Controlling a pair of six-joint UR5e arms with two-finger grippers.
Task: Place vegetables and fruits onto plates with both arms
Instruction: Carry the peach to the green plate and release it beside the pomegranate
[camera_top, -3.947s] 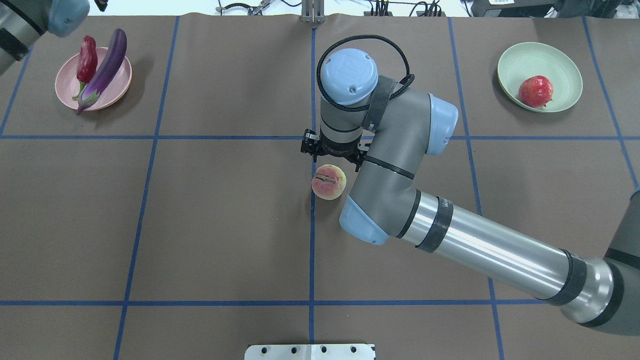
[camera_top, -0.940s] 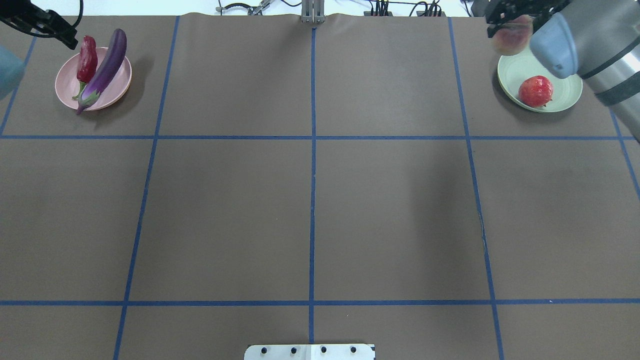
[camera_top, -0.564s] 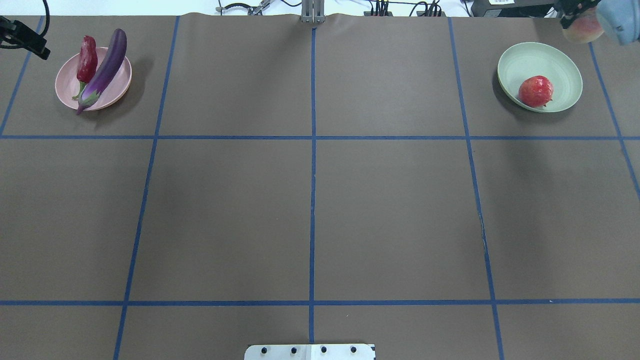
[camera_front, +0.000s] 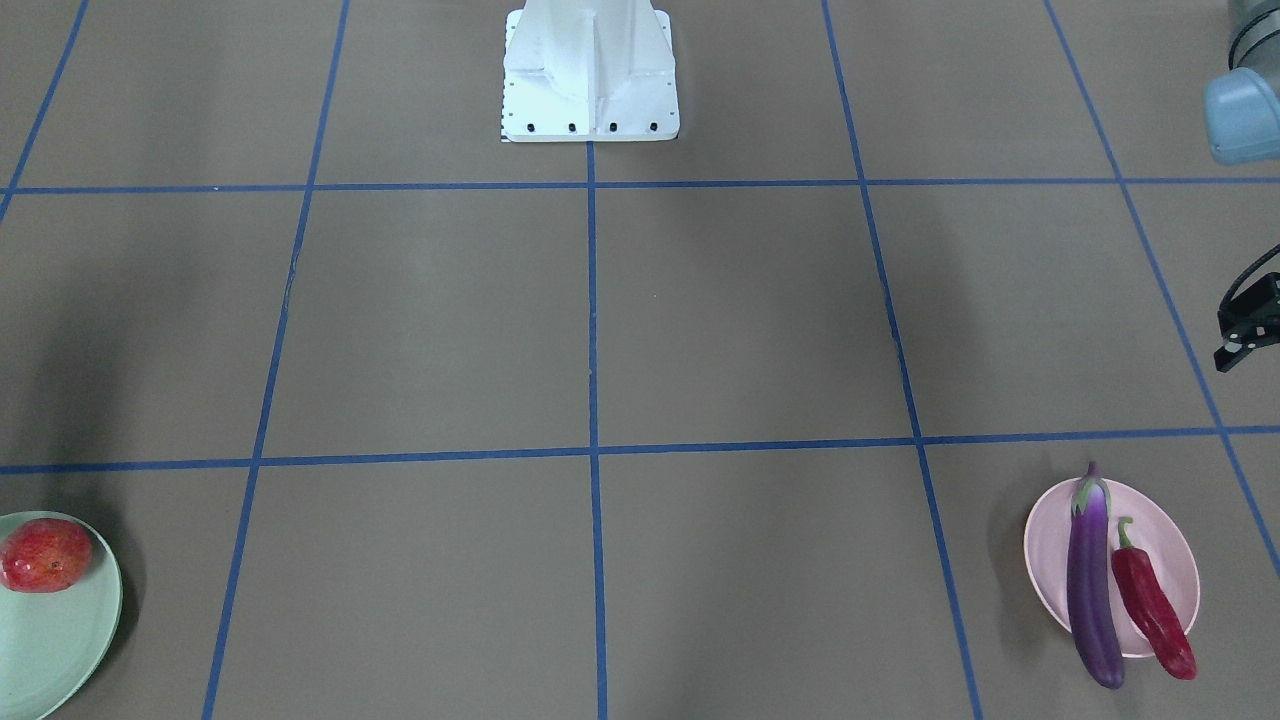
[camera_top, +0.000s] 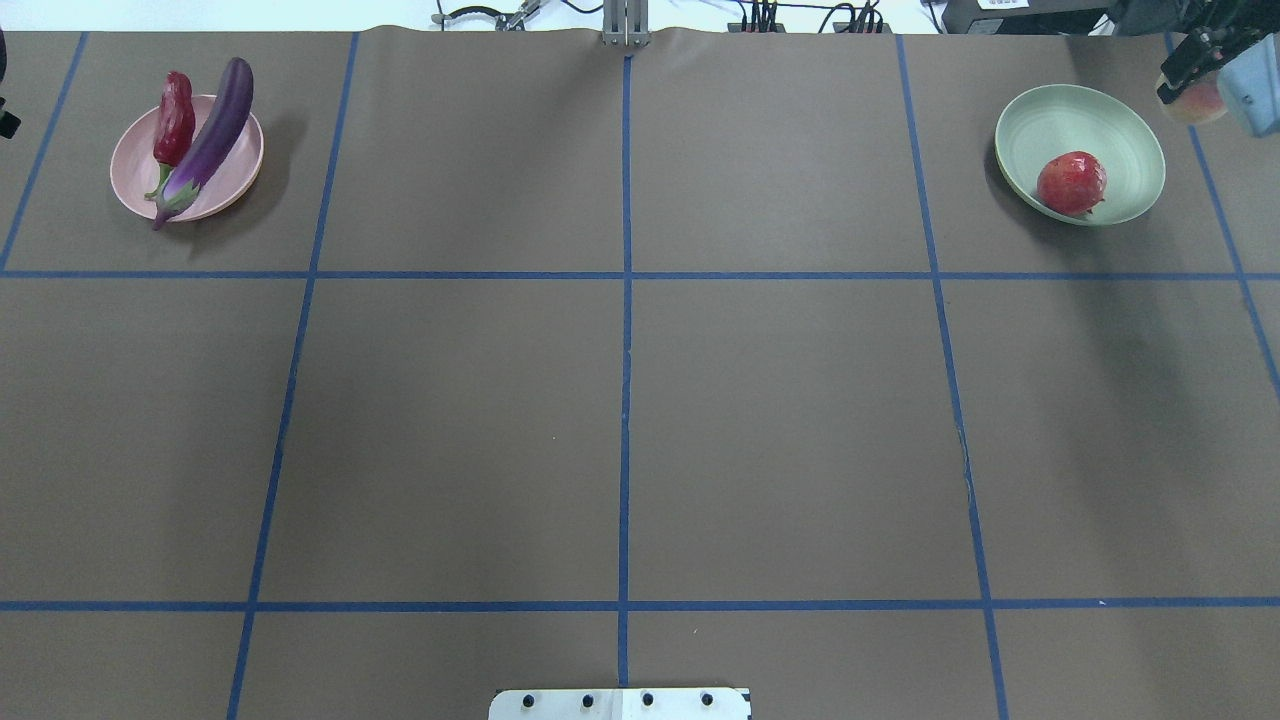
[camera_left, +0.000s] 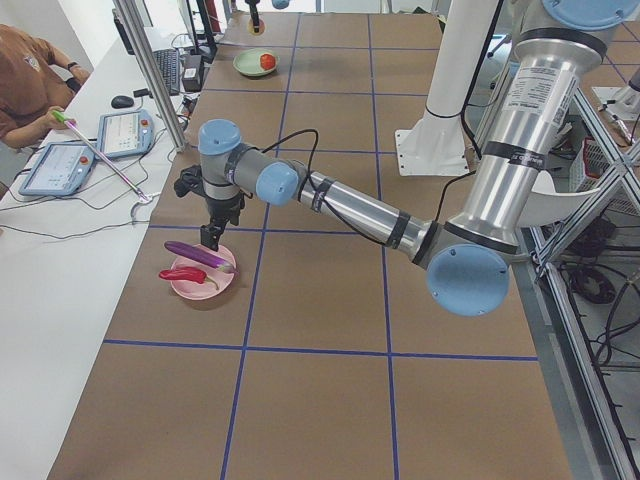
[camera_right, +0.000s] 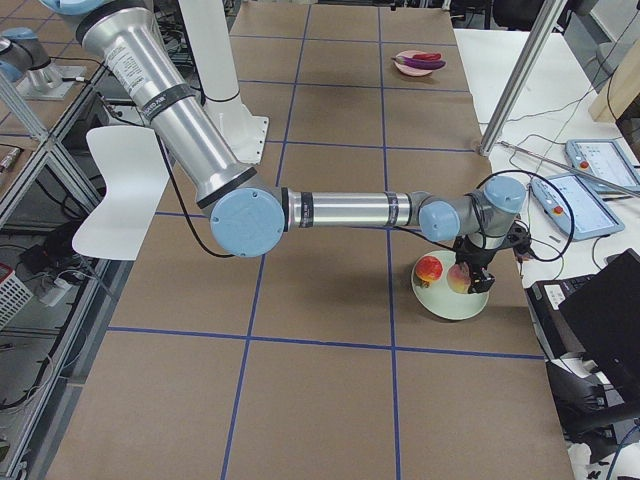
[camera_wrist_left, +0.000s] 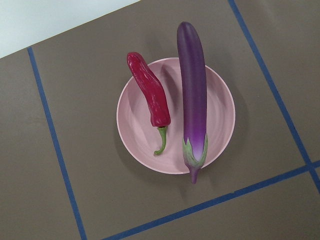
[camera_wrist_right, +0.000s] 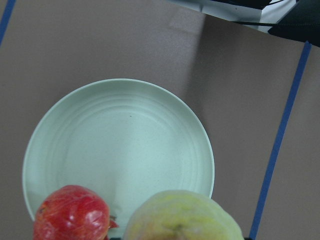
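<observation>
Right gripper (camera_right: 468, 272) is pinched shut on the peach (camera_wrist_right: 182, 220). The peach is held lifted over the green plate (camera_wrist_right: 120, 145), near its rim. In the overhead view the pair is seen in the upper right corner, just right of the plate. In the right wrist view the peach is cut off by the bottom edge.

Red fruit (camera_top: 1071, 183) is lying in the green plate, in the plate's lower half in the overhead view. In the right side view it is seen just beside the peach; whether they touch cannot be told.

Left gripper (camera_left: 211, 240) is hung above the pink plate (camera_wrist_left: 135, 125), apart from the vegetables. It is wide open, though only a sliver is caught at the right edge of the front view.

Eggplant (camera_wrist_left: 193, 90) and chili (camera_wrist_left: 150, 95) are laid side by side in the pink plate, not touching, with stems toward the bottom of the left wrist view. Both eggplant ends are stuck out past the rim, and the chili tip overhangs the top rim. The pink plate is found upper left in the overhead view and lower right in the front view.
</observation>
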